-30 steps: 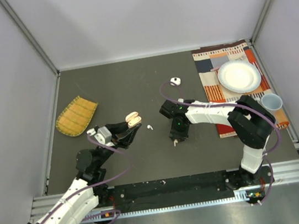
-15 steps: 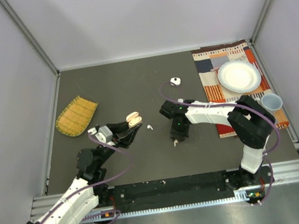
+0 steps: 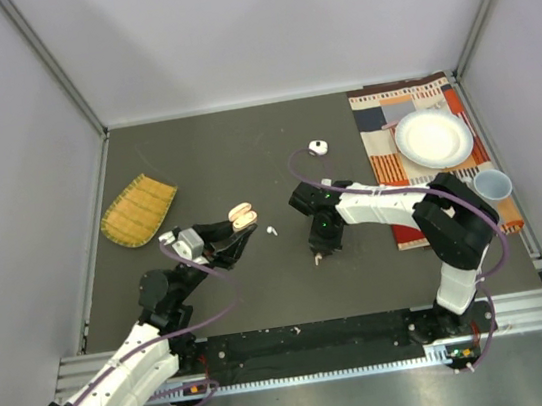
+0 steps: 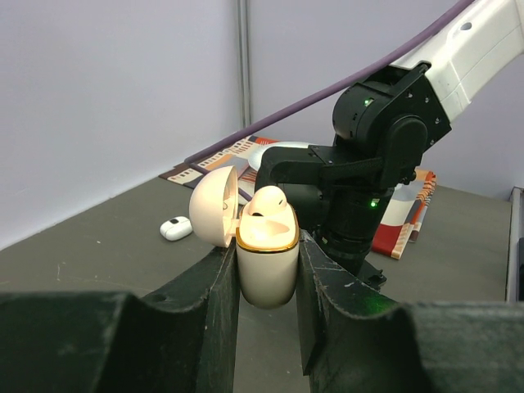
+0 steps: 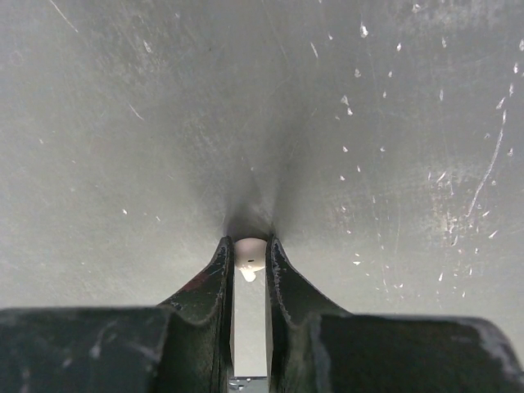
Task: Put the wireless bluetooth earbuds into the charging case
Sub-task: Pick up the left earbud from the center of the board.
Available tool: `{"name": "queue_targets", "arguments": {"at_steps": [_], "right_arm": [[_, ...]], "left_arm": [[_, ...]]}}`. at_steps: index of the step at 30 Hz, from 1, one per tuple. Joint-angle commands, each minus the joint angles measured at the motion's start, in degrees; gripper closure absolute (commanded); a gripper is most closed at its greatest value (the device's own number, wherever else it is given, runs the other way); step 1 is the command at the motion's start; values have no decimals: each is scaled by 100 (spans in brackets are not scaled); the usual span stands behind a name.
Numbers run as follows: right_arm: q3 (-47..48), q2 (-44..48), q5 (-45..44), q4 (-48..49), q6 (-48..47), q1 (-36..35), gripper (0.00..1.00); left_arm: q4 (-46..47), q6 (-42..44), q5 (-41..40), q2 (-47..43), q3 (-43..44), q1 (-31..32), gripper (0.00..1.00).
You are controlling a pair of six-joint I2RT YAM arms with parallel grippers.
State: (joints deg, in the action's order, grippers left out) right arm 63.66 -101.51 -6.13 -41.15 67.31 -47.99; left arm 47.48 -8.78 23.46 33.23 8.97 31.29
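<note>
Right wrist view: my right hand (image 5: 248, 260) is down at the desk (image 5: 368, 123), its two fingers closed on a pale earbud (image 5: 250, 254) whose rounded head shows between the tips. The top view confirms position only, near the middle of the desk; the grip itself is too small to read there.

Left wrist view: my left hand (image 4: 266, 278) is clamped on the peach charging case (image 4: 266, 266), which stands upright with its lid hinged open to the left. A seated earbud (image 4: 267, 202) shows in the case.

The top view adds what neither wrist view shows: a loose white earbud (image 3: 272, 231) lies on the desk between the two hands, just right of the case. A small white item (image 3: 318, 147) lies farther off and also shows in the left wrist view.

Against a second ago, my right fingers have drawn together on the earbud. My left hand and the case are unchanged.
</note>
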Motion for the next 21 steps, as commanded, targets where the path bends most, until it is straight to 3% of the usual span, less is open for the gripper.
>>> {"name": "queue_targets", "arguments": {"at_steps": [1, 7, 15, 21], "right_arm": [[120, 193, -239, 177, -191, -97, 100], [-11, 799, -731, 282, -437, -140, 100], [-310, 2107, -2075, 678, -736, -413, 100], [-608, 2961, -3903, 1421, -1068, -1045, 100]], "left_arm": [[138, 87, -26, -63, -1, 18, 100], [130, 87, -35, -63, 8, 18, 100], [164, 87, -17, 25, 52, 18, 100], [226, 51, 18, 148, 96, 18, 100]]}}
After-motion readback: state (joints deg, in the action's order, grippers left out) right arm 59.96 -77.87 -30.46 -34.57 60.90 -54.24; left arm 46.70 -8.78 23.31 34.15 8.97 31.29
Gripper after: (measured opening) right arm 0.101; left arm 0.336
